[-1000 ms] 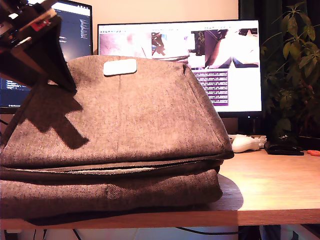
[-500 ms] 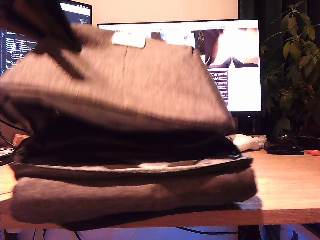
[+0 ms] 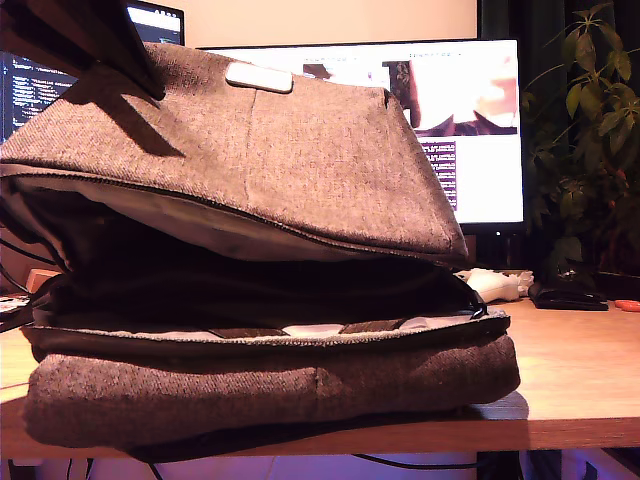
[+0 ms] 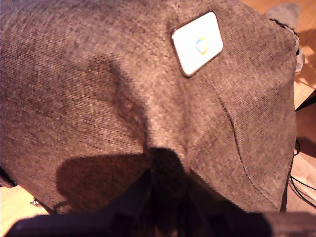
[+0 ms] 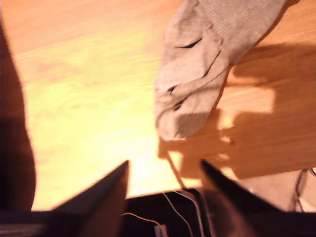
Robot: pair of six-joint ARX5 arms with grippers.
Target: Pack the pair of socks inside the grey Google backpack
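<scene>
My first end effector is clamped on a pinch of the grey Google backpack, holding the top panel up so the mouth gapes toward the camera, dark lining showing under the zipper line. In the exterior view that arm sits at about ten o'clock, the pale logo patch near twelve, and the bag's lower half lies flat on the bench. My second end effector hangs with its jaws spread and nothing between them above bare wood; the pair of socks lies on the bench near it, outside the bag. So the opening step is in hand, I judge; next the socks need grasping and carrying into the gap while the flap is held high. The bench is warm-toned wood; behind stand a lit monitor and a leafy plant.
</scene>
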